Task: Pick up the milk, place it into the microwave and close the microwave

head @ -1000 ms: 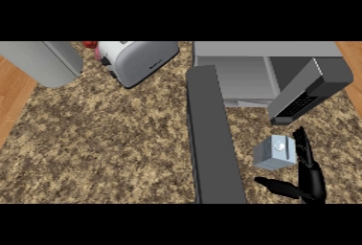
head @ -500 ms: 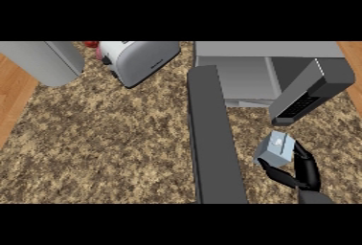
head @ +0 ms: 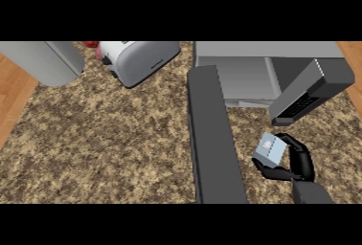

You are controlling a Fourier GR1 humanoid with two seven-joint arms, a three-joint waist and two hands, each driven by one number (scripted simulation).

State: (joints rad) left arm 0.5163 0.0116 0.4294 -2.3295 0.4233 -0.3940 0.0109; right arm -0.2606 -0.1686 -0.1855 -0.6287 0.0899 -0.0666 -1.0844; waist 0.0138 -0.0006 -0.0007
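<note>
The right robot hand (head: pixel 293 165) curls its fingers and thumb round the milk (head: pixel 269 149), holding it tilted above the speckled bench (head: pixel 106 143), just below the microwave (head: pixel 268 72) with its open door (head: pixel 311 93).

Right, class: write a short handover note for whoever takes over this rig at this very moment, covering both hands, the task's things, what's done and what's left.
Right robot hand: fingers and thumb curled round the milk, in front of the microwave.
Left robot hand: not in view.
Microwave door: open, swung out on the left.
Done: milk grasped.
Left: put the milk into the microwave, let go, close the door.
</note>
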